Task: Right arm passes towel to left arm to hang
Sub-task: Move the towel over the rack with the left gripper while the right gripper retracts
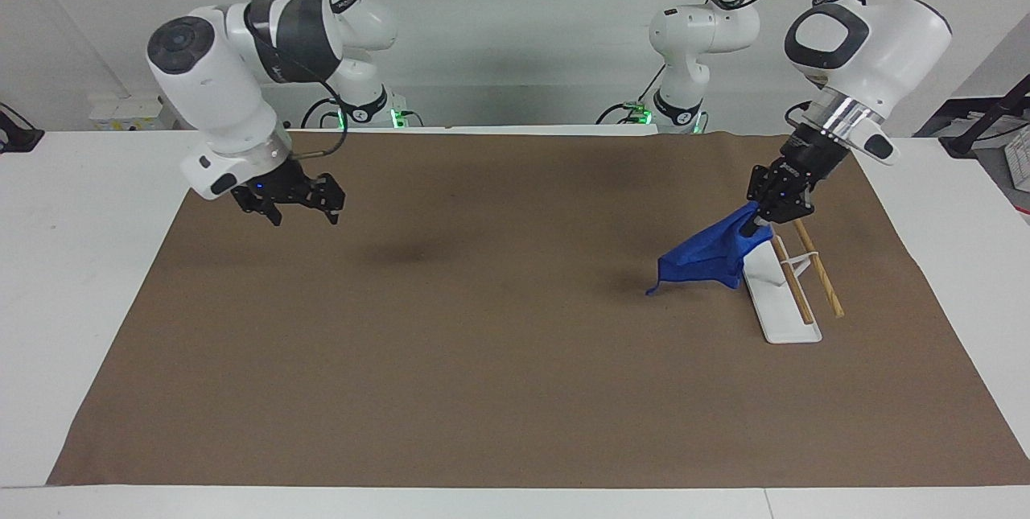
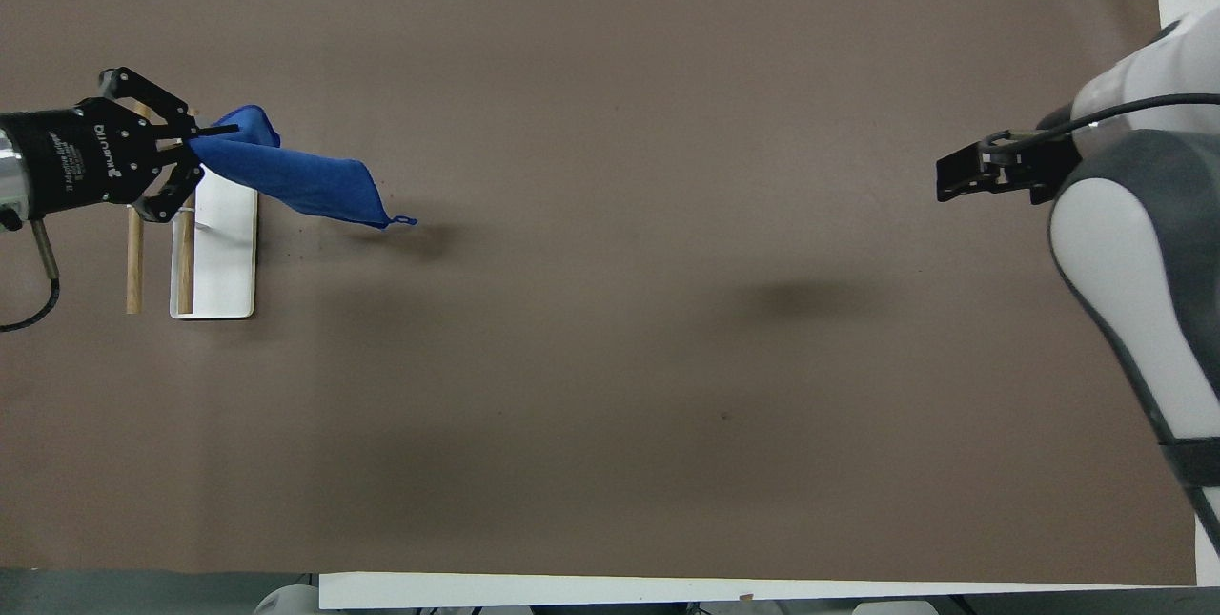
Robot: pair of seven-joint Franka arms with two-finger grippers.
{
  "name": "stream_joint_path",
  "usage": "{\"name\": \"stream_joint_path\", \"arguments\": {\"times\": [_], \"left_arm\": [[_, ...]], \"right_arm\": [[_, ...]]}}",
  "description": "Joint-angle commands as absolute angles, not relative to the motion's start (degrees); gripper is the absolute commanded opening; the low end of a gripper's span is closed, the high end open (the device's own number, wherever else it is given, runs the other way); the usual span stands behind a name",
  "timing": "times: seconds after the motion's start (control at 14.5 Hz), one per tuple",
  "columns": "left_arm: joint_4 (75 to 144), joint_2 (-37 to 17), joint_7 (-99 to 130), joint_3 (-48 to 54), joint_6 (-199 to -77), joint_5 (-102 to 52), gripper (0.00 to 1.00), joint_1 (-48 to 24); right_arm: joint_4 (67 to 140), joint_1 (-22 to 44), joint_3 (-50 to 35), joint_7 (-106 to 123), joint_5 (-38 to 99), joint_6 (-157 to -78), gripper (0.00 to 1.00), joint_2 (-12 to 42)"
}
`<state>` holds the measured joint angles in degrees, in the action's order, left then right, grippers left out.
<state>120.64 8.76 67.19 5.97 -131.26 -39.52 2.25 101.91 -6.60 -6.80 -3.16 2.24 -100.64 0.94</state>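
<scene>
The blue towel hangs by one corner from my left gripper, which is shut on it. The gripper is up in the air over the edge of a white rack base that carries two wooden rods. The towel trails out over the mat toward the right arm's end, its small loop at the lowest corner. In the overhead view the left gripper holds the towel over the rack. My right gripper is open and empty above the mat near its own end; it also shows in the overhead view.
A brown mat covers most of the white table. The rack stands on the mat near the left arm's end.
</scene>
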Motion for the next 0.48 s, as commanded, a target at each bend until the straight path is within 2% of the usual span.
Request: {"name": "stream_joint_path", "arguments": {"times": [0.0,0.14,0.41], "left_arm": [[120.8,8.6,69.0,6.4,-132.1,-39.9,0.00,5.0],[122.8,9.1,72.7,6.4,-135.1,-39.9,0.00,5.3],[125.4,9.8,80.2,6.5,-140.8,-39.9,0.01,5.0]], "right_arm": [[98.4,-4.9,-3.1,-1.0,2.1,-96.3,0.99,-0.4],[94.5,-4.9,-1.4,-0.4,1.8,-90.4,0.99,0.1],[94.4,-4.8,-1.7,-0.9,1.1,-90.1,0.99,0.1]]}}
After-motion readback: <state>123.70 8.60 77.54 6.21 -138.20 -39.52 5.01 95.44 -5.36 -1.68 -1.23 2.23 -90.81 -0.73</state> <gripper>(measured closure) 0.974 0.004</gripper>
